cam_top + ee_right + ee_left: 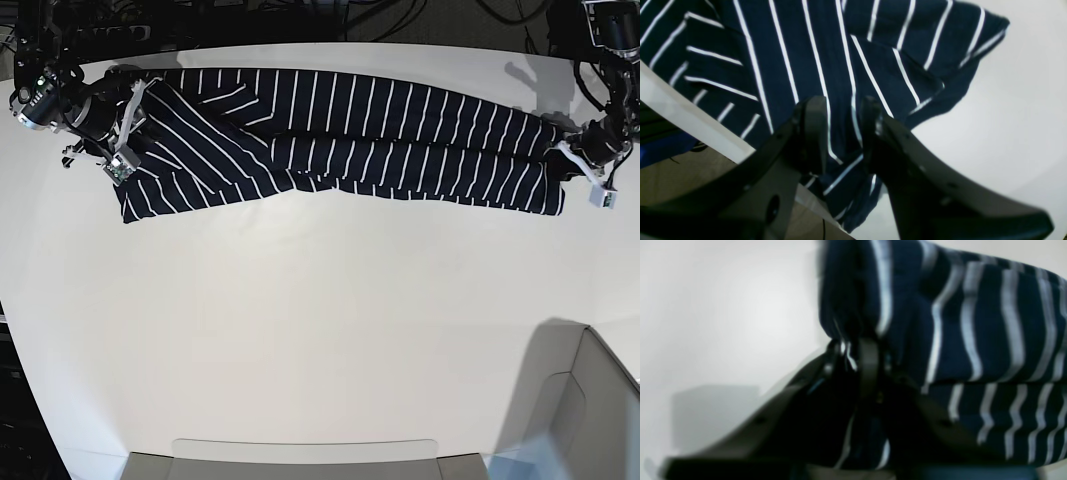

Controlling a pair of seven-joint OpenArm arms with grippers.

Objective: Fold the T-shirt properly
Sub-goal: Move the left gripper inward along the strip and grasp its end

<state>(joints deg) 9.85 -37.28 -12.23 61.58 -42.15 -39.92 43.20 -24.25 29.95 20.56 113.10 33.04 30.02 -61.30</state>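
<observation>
Navy striped T-shirt (350, 130) stretched along white table (300, 330), one end pinched in closed left pincer (853, 350), open right pincer (840, 133) over the other.

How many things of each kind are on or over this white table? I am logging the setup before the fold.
T-shirt, navy with white stripes: 1
Robot claws: 2, the left claw and the right claw, one at each end of the shirt
Table, white: 1
Total: 4
</observation>
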